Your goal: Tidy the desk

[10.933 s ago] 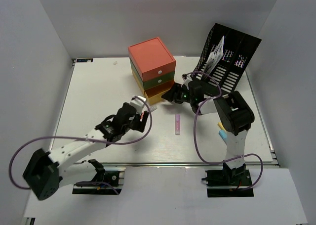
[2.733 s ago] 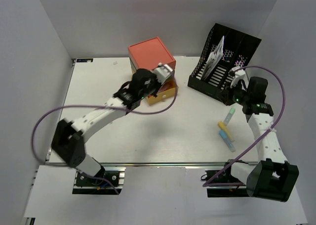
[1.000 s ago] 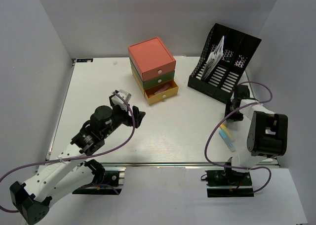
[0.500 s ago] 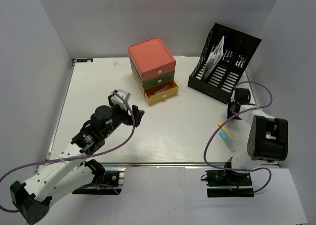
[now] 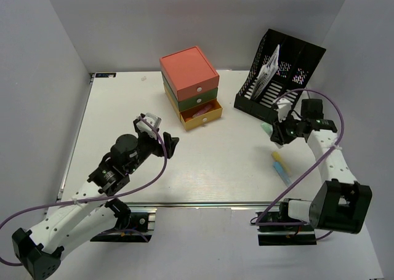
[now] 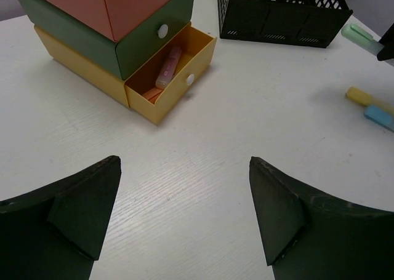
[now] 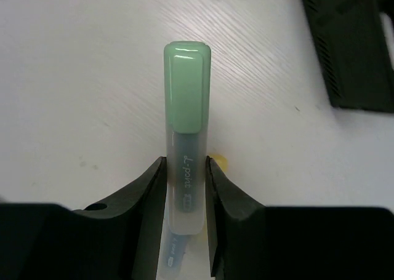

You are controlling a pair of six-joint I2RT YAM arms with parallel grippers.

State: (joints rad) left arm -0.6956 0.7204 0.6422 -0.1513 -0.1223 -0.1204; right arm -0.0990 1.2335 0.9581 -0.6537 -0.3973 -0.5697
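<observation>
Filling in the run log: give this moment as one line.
left gripper: open, empty | right gripper: shut on green highlighter | yellow drawer: open

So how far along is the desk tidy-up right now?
Done: a pink highlighter lies in the open yellow drawer. In hand: the right claw is shut on the green highlighter. Left: the yellow highlighter and blue highlighter lie loose on the desk, and the left claw is open, empty.
</observation>
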